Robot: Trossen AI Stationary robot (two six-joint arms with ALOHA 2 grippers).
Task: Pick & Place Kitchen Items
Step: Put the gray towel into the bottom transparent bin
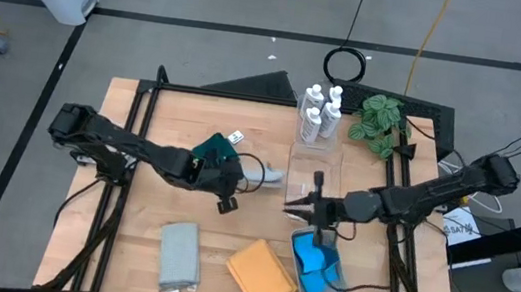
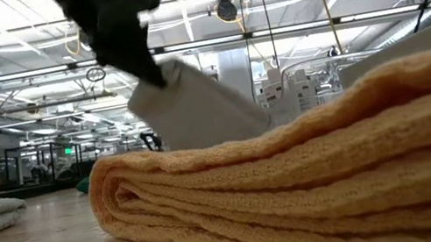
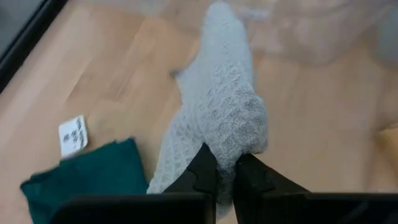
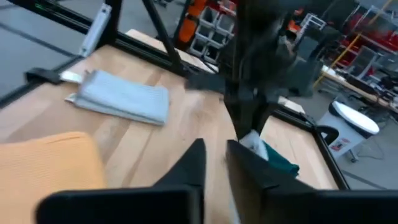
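Note:
My left gripper (image 1: 232, 181) is at the table's middle, shut on a light grey knit cloth (image 3: 217, 106) that stretches away from it toward the clear bin (image 1: 314, 158). A dark teal cloth (image 1: 213, 148) with a white tag lies just beyond the gripper. My right gripper (image 1: 295, 209) is near the blue sponges (image 1: 315, 264) in the pale tray, its fingers nearly together and empty. A second grey cloth (image 1: 181, 255) and an orange cloth (image 1: 262, 275) lie folded near the front edge. White bottles (image 1: 318, 108) stand at the back. My left gripper pinches the near end of the grey cloth (image 3: 231, 152) between its two fingers, where the cloth is bunched into several layers. In the low view the cloth (image 2: 196, 111) slants down from the fingers. Its lower end is hidden behind the orange cloth (image 2: 314, 175).
A green leafy plant (image 1: 380, 121) stands at the back right beside the bottles. The pale tray (image 1: 336, 277) sits at the front right. Black frame bars run along the table's left and right sides. Bare wood shows at the left front.

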